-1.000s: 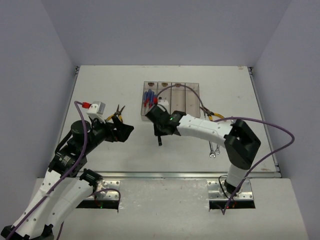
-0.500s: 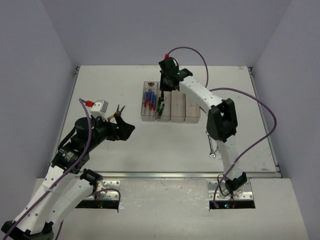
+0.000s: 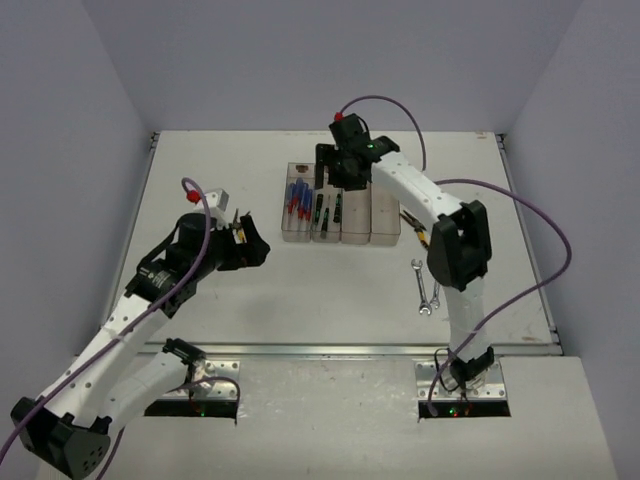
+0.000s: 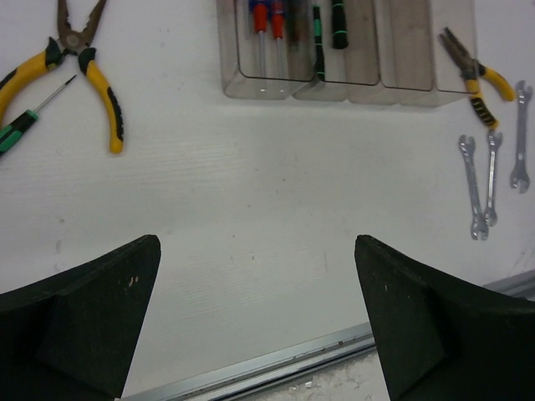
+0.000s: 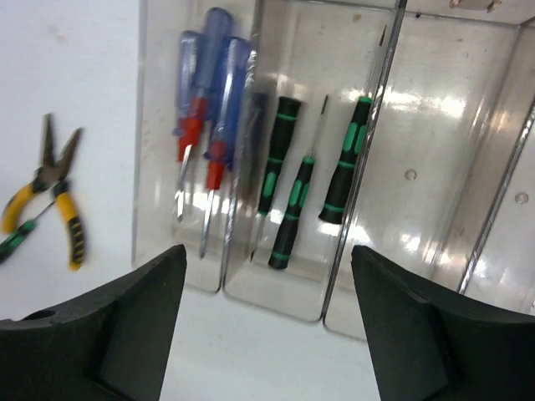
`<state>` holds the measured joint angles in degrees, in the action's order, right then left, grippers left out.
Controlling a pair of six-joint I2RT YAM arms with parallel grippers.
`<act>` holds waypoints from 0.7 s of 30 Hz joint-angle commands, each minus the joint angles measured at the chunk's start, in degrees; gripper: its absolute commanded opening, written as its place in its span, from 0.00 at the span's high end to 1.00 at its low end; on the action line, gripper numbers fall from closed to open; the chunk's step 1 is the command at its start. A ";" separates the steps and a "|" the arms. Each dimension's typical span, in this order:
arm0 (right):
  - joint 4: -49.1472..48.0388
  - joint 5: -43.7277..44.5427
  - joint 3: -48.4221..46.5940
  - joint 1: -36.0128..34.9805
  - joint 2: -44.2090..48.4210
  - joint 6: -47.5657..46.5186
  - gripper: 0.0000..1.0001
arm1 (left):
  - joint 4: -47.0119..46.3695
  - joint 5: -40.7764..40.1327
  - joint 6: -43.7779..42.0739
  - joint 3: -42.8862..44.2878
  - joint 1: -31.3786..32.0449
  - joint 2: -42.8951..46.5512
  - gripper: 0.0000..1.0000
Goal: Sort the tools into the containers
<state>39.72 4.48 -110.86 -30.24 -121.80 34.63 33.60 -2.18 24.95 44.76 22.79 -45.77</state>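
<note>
The containers [image 3: 385, 215] stand in a row at the table's middle back. Blue-handled screwdrivers [image 5: 209, 109] lie in the leftmost bin. Three black-and-green screwdrivers [image 5: 297, 205] lie in the second bin, one along its right divider. My right gripper [image 3: 336, 172] hovers open and empty above the far end of those bins [image 5: 418, 184]. My left gripper [image 3: 252, 246] is open and empty above bare table, left of the row. Yellow-handled pliers [image 4: 84, 58] and a green screwdriver [image 4: 21, 125] lie on the table's left. More pliers [image 3: 415, 228] and silver wrenches [image 3: 425, 290] lie on the right.
The two right-hand bins [image 4: 410, 50] hold no tools. The table's metal front edge [image 4: 276, 363] runs well away from my left fingers. Grey walls close in the table on three sides.
My right arm swung from mid-table to the containers with a black-and-green screwdriver, then opened; the screwdriver now lies in the second bin. My left arm shifted slightly right and forward.
</note>
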 commanded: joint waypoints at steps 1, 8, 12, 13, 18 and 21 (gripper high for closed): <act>-4.39 -10.16 14.42 -0.17 19.28 -5.79 0.16 | 1.03 -11.48 1.49 5.55 -1.05 -10.21 0.00; -15.05 -14.51 46.71 0.00 43.61 -8.70 0.11 | 1.24 -13.83 3.70 13.02 -12.90 -26.14 0.00; -19.53 -15.91 59.13 -0.08 52.36 -8.70 0.09 | 11.71 -21.35 20.71 17.23 -18.71 -33.53 0.00; -20.12 -15.81 61.04 -0.08 53.11 -8.97 0.08 | 14.18 -23.41 27.54 17.86 -19.28 -34.22 0.01; -21.33 -15.93 65.05 0.00 52.73 -10.39 0.07 | 19.65 -23.71 47.84 18.47 -24.43 -35.89 0.05; -22.13 -15.39 65.92 0.08 52.24 -10.54 0.07 | 19.36 -19.77 53.69 18.95 -27.93 -40.55 0.08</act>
<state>23.81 -10.57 -45.06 -30.26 -69.84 25.80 50.06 -24.04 62.29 61.08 -0.62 -81.89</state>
